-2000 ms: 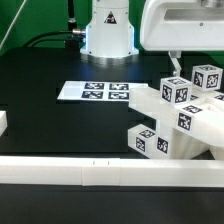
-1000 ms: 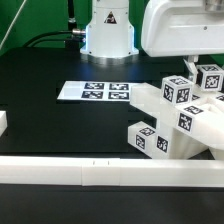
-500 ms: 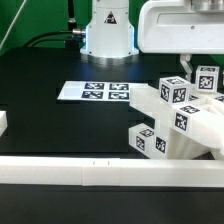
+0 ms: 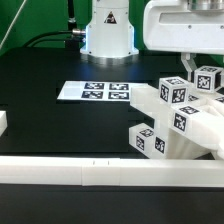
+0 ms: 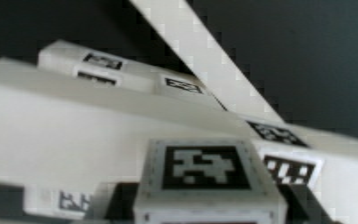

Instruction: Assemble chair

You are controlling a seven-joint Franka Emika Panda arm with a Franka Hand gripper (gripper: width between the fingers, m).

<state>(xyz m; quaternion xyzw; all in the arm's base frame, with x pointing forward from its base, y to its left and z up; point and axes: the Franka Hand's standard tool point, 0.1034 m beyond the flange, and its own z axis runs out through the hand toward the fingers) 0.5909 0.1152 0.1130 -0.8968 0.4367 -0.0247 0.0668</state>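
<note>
The chair (image 4: 180, 125) is a cluster of white blocky pieces bearing black-and-white square tags, sitting on the black desk (image 4: 50, 120) at the exterior view's right. It lies just behind the long white rail (image 4: 90, 172) that runs across the front of the desk, and its lowest tagged block (image 4: 143, 140) sits close to that rail. Toward the exterior view's left of the chair, a little apart from it, the marker board (image 4: 93, 91) lies flat on the desk with its row of tags facing up. Behind the marker board stands the robot's white base (image 4: 108, 30), with dark cables (image 4: 45, 42) trailing off at its side. A small white block end (image 4: 3, 122) shows at the far left edge of the exterior view, well apart from the chair.

The gripper (image 4: 190, 66) hangs from the white arm body directly above the chair's upper pieces, coming down beside the topmost tagged post (image 4: 207, 79). One thin finger shows next to that post, and the jaws pinch the post between them.

In the wrist view a tagged post face (image 5: 206, 168) fills the near foreground, blurred, with the chair's white slab and more tags (image 5: 101, 62) beyond it and a white strip (image 5: 202, 60) crossing the dark desk behind.
</note>
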